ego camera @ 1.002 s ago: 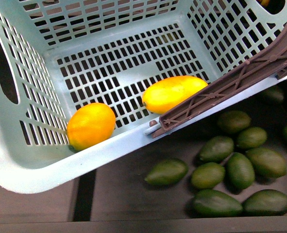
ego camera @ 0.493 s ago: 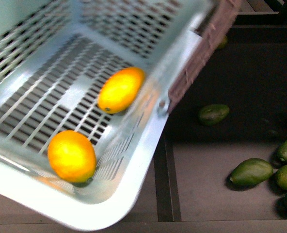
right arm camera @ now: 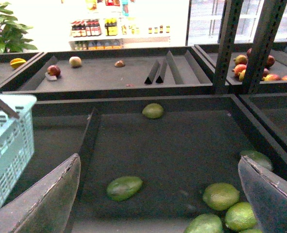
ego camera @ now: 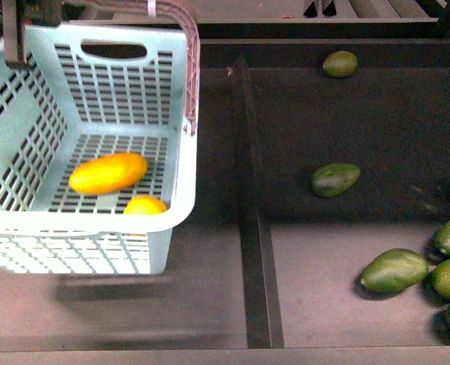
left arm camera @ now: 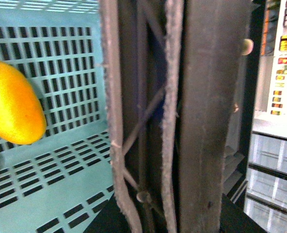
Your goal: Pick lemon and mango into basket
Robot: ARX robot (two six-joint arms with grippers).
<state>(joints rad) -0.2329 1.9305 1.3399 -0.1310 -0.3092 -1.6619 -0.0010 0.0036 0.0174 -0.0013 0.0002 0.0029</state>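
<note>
Fruit lies inside the light blue-green slotted plastic basket [ego camera: 96,190], which sits at the left of the dark surface [ego camera: 210,289] in the front view. The elongated orange-yellow mango [ego camera: 108,172] rests on the basket's grid floor, and the rounder yellow lemon [ego camera: 144,205] sits just beside it, nearer the front wall and partly hidden by the rim. The basket's brown handle [ego camera: 181,30] arches over its far right corner.

The left wrist view is filled by that brown handle [left arm camera: 148,116] running close along the camera, with the basket's slotted wall [left arm camera: 66,73] and one orange-yellow fruit (cut by the frame edge, so which of the two I cannot tell) behind it. The left pincer itself does not show clearly, but it is clamped on the handle.

The right pincer [right arm camera: 160,199] hangs with its two grey fingers [right arm camera: 41,204] spread wide apart, holding nothing, above the dark surface. Below it lie several green oval avocados [right arm camera: 124,188], scattered to the right of a raised divider [ego camera: 249,228]; one more avocado lies far back on the same surface. The basket stands well apart from them, on the other side of the divider.
</note>
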